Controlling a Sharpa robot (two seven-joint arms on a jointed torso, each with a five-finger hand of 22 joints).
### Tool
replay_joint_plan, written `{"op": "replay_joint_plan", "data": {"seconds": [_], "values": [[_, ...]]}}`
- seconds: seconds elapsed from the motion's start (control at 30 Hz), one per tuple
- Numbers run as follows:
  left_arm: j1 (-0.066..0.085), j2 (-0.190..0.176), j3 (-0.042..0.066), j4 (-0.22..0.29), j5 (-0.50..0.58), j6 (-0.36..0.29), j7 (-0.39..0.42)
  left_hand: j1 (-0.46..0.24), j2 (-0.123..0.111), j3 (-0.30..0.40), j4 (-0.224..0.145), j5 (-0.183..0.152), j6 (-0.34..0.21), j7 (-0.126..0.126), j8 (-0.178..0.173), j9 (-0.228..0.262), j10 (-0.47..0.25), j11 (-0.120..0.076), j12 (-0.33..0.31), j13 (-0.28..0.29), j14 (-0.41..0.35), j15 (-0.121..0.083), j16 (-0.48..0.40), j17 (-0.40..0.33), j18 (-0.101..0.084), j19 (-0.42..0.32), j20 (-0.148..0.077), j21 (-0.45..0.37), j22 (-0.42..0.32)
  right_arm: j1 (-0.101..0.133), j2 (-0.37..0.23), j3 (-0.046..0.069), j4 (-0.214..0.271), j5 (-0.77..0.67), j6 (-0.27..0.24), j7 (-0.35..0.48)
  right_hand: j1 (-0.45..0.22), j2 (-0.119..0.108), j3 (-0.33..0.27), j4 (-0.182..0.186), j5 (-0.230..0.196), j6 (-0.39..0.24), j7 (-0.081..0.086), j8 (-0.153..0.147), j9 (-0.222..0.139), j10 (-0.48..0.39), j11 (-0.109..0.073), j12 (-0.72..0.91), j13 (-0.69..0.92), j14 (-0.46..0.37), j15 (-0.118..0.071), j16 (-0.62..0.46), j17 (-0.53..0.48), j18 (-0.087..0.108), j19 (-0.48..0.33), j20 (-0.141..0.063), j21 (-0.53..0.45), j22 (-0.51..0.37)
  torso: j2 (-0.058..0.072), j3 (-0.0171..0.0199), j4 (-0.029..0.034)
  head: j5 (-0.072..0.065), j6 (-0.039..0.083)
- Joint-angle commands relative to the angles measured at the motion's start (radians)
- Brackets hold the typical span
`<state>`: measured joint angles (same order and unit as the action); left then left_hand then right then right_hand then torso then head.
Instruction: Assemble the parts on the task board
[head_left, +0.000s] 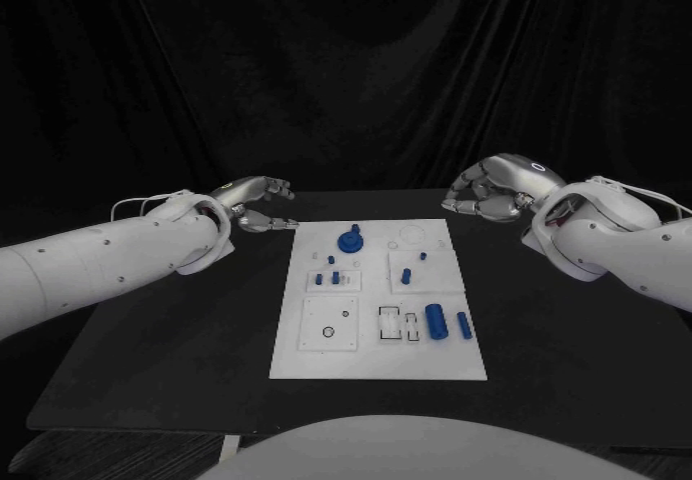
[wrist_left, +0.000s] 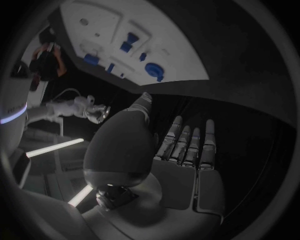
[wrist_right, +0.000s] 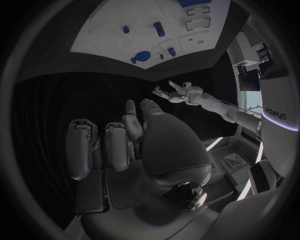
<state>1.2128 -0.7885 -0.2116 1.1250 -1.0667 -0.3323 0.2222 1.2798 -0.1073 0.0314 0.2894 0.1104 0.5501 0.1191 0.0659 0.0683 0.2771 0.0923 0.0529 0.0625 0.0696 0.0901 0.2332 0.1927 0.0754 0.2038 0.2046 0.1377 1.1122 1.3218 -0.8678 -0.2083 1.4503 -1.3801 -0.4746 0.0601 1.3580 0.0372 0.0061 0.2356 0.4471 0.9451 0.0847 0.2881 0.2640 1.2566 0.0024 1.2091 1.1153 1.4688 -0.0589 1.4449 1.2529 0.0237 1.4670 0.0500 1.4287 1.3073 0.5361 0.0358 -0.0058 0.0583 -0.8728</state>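
Observation:
The white task board (head_left: 379, 352) lies in the middle of the black table. On it a round blue knob (head_left: 351, 240) sits near the far edge, small blue pegs (head_left: 335, 277) stand left of centre, another peg (head_left: 407, 275) stands right of centre, and two blue cylinders (head_left: 437, 322) lie at the near right. My left hand (head_left: 257, 205) hovers just off the board's far left corner, its fingers (wrist_left: 187, 140) stretched out and holding nothing. My right hand (head_left: 490, 190) hangs beyond the far right corner, its fingers (wrist_right: 119, 145) curled shut, with nothing in them.
Black table (head_left: 159, 340) surrounds the board on all sides, with bare strips left and right of it. Black cloth hangs behind the table. The board (wrist_left: 119, 30) also carries several outlined recesses (head_left: 392, 322) and round holes (head_left: 329, 332).

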Motion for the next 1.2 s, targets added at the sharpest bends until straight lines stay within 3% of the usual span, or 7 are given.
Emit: {"op": "replay_joint_plan", "data": {"seconds": [0.03, 0.23, 0.47, 0.57, 0.63, 0.8, 1.2], "values": [[0.009, -0.039, 0.000, 0.038, 0.595, 0.267, 0.248, 0.000, -0.022, -0.112, 0.010, -0.038, -0.150, -0.030, -0.019, -0.021, -0.144, -0.029, -0.014, -0.032, -0.065, -0.016, -0.168, -0.140, -0.003, -0.101, 0.032, -0.089, -0.249, 0.023, 0.013, 0.001, 0.004, -0.002, -0.027, 0.031, 0.036, -0.021, 0.034, 0.000, 0.063, 0.013, 0.002, -0.013, -0.005, -0.137, 0.003, -0.196, -0.279, 0.047, -0.004, -0.003, 0.000, 0.015, 0.037, -0.005, -0.006, 0.212, 0.001, -0.0001, -0.0005, -0.013, 0.000], [0.018, -0.105, 0.000, 0.123, 0.859, 0.417, 0.371, -0.063, -0.061, -0.198, 0.013, -0.053, -0.337, -0.096, -0.039, -0.040, -0.230, -0.095, -0.032, -0.047, -0.070, 0.012, -0.233, -0.193, 0.023, -0.135, 0.029, -0.096, -0.438, 0.052, 0.034, 0.001, 0.008, -0.018, 0.027, 0.040, 0.122, -0.087, 0.140, -0.018, 0.188, 0.024, 0.021, -0.028, -0.009, -0.274, 0.022, -0.501, -0.528, 0.044, 0.013, -0.008, -0.009, 0.020, 0.025, 0.005, -0.032, 0.205, 0.002, -0.0024, 0.0025, -0.018, 0.000], [0.020, -0.115, 0.000, 0.184, 0.975, 0.448, 0.458, -0.108, -0.053, -0.192, 0.012, -0.041, -0.324, -0.099, -0.035, -0.038, -0.226, -0.079, -0.024, -0.046, -0.070, 0.017, -0.233, -0.193, 0.052, -0.135, 0.038, -0.094, -0.496, 0.073, 0.042, 0.001, 0.024, -0.170, 0.221, -0.012, 0.125, -0.183, 0.317, -0.022, -0.022, -0.031, 0.031, -0.102, -0.035, -0.410, 0.072, -0.860, -0.818, 0.038, 0.029, -0.008, -0.012, 0.031, 0.003, 0.026, -0.080, 0.190, 0.008, -0.0077, 0.0064, -0.029, 0.000], [0.019, -0.112, -0.001, 0.203, 0.992, 0.455, 0.498, -0.098, -0.044, -0.184, 0.012, -0.033, -0.311, -0.093, -0.034, -0.037, -0.226, -0.086, -0.018, -0.046, -0.070, 0.012, -0.233, -0.193, 0.055, -0.181, 0.057, -0.116, -0.811, 0.077, 0.056, 0.001, 0.016, -0.264, 0.312, -0.036, 0.084, -0.207, 0.274, -0.023, -0.266, -0.103, -0.022, -0.163, -0.069, -0.460, 0.058, -0.916, -0.881, 0.026, 0.018, -0.023, -0.040, 0.038, -0.012, 0.017, -0.115, 0.179, 0.016, -0.0184, 0.0141, -0.045, 0.000], [0.018, -0.113, -0.001, 0.212, 0.996, 0.461, 0.519, -0.100, -0.037, -0.179, 0.012, -0.032, -0.315, -0.098, -0.036, -0.038, -0.231, -0.091, -0.019, -0.047, -0.070, 0.007, -0.233, -0.193, 0.047, -0.201, 0.061, -0.129, -0.989, 0.077, 0.065, 0.001, 0.009, -0.301, 0.356, -0.043, 0.074, -0.207, 0.245, -0.023, -0.282, -0.119, -0.044, -0.177, -0.080, -0.473, 0.058, -0.922, -0.899, 0.020, 0.016, -0.032, -0.056, 0.042, -0.023, 0.018, -0.142, 0.171, 0.019, -0.0258, 0.0191, -0.051, 0.000], [0.011, -0.119, -0.001, 0.234, 1.002, 0.485, 0.559, -0.092, 0.003, -0.157, 0.011, -0.017, -0.314, -0.107, -0.036, -0.038, -0.235, -0.096, -0.015, -0.047, -0.070, -0.004, -0.233, -0.193, 0.057, -0.204, 0.052, -0.130, -1.018, 0.066, 0.088, 0.001, -0.015, -0.356, 0.459, -0.067, 0.084, -0.211, 0.206, -0.047, -0.040, -0.152, -0.100, -0.208, -0.107, -0.583, 0.050, -0.968, -0.957, -0.016, 0.015, -0.061, -0.110, 0.065, -0.076, 0.016, -0.259, 0.137, 0.023, -0.0445, 0.0360, -0.067, 0.000], [-0.019, -0.136, -0.001, 0.255, 1.005, 0.548, 0.553, -0.091, 0.111, -0.129, 0.005, 0.001, -0.315, -0.093, -0.035, -0.038, -0.254, -0.099, -0.013, -0.049, -0.070, 0.029, -0.233, -0.193, 0.090, -0.202, 0.071, -0.129, -1.020, -0.005, 0.145, 0.001, -0.110, -0.417, 0.462, -0.012, 0.042, -0.293, 0.063, 0.063, -0.303, -0.168, -0.113, -0.207, -0.126, -0.706, 0.047, -0.960, -1.011, -0.151, 0.030, -0.150, -0.287, 0.100, -0.208, 0.029, -0.496, 0.077, 0.034, -0.0807, 0.0664, -0.093, 0.000]]}}
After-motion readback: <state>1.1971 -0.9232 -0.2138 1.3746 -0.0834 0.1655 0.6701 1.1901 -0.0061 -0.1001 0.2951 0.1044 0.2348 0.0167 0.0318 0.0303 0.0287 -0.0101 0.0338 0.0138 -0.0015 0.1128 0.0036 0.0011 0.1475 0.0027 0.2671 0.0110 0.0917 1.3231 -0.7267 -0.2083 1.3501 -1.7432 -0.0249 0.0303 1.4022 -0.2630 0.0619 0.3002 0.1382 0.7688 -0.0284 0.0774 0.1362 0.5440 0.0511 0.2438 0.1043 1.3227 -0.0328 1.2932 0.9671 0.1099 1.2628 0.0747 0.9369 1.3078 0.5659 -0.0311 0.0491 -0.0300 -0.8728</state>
